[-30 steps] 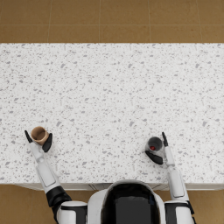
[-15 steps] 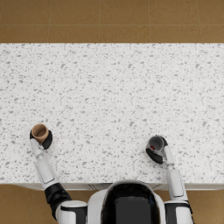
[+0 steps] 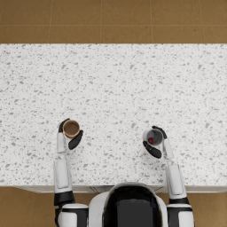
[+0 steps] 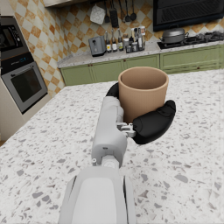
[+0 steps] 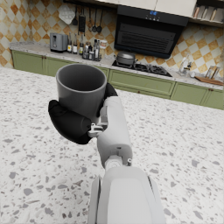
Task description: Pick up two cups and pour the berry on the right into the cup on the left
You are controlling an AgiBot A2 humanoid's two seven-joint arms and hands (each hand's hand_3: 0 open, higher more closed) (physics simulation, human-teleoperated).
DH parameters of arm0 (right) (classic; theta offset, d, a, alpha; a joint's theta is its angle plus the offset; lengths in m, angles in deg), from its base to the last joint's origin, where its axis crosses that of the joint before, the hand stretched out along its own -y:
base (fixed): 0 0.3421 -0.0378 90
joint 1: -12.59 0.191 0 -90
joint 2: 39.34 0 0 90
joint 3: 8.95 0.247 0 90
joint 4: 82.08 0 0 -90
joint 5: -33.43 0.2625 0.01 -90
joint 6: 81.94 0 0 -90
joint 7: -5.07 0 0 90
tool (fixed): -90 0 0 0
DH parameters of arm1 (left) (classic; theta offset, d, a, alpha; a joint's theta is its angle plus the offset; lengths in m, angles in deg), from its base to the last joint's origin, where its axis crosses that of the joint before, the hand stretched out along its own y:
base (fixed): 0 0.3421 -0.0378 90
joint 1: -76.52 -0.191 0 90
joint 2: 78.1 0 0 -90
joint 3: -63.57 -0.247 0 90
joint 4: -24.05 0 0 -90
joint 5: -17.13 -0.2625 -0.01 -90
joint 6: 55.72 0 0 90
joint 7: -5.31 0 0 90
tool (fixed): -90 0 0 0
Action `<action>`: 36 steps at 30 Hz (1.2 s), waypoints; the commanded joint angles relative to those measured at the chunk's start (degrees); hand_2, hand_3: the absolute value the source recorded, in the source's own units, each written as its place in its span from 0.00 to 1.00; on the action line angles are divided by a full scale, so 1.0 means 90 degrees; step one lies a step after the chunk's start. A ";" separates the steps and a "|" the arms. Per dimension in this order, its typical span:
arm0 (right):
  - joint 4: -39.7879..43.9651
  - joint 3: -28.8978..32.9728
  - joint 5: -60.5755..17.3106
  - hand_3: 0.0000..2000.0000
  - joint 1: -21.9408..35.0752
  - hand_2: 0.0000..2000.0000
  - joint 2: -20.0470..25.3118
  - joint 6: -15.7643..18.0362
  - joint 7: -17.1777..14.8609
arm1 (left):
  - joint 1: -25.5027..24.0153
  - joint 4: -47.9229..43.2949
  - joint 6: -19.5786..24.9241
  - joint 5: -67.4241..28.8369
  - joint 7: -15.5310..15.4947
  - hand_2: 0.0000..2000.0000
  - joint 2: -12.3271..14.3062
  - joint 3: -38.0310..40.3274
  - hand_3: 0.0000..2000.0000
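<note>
The dark left hand [image 4: 151, 124] covers the lower part of the tan cylindrical cup [image 4: 142, 94]. From the right wrist, the grey cup's [image 5: 81, 89] rim hides the small red berry [image 3: 151, 141].

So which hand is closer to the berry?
Right. The right hand grips the grey cup holding the berry; the left hand grips the brown cup across the counter.

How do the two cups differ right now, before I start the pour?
The brown cup, held by the left hand, looks empty from the head view; the grey cup, held by the right hand, holds a red berry. Colour differs too: tan-brown against dark grey. Both stand upright.
</note>
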 commanded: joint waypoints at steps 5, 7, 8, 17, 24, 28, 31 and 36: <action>0.0326 -0.0236 -0.0198 0.64 0.1249 1.00 0.0450 -0.0002 0.0000 | 0.0546 -0.0387 -0.0019 -0.0199 -0.0003 1.00 0.0202 -0.1554 0.64; 0.0371 -0.0306 -0.0601 0.64 0.1516 1.00 0.0566 0.0007 -0.0002 | 0.0568 -0.0481 -0.0027 -0.0604 -0.0003 1.00 0.0258 -0.1867 0.64; 0.0339 -0.0322 -0.0803 0.64 0.1602 1.00 0.0605 0.0008 -0.0003 | 0.0575 -0.0511 -0.0020 -0.0806 -0.0002 1.00 0.0276 -0.1999 0.64; 0.0168 -0.0829 -0.2628 0.64 0.2435 1.00 0.1062 0.0045 0.0006 | 0.0711 -0.0687 -0.0085 -0.1677 -0.0008 1.00 0.0508 -0.2781 0.64; 0.0330 -0.1101 -0.4053 0.64 0.2762 1.00 0.1281 0.0072 0.0014 | 0.0767 -0.0645 -0.0036 -0.1721 -0.0015 1.00 0.0640 -0.2855 0.64; 0.0156 -0.1171 -0.4870 0.64 0.2792 1.00 0.1328 0.0088 0.0016 | 0.0740 -0.0537 -0.0035 -0.1724 -0.0015 1.00 0.0671 -0.2843 0.64; 0.0072 -0.1254 -0.5483 0.64 0.2805 1.00 0.1360 0.0105 0.0018 | 0.0765 -0.0520 -0.0094 -0.1725 -0.0016 1.00 0.0721 -0.2827 0.64; -0.0162 -0.1381 -0.6506 0.64 0.2770 1.00 0.1381 0.0115 0.0025 | 0.0765 -0.0398 -0.0117 -0.1725 -0.0013 1.00 0.0775 -0.2794 0.64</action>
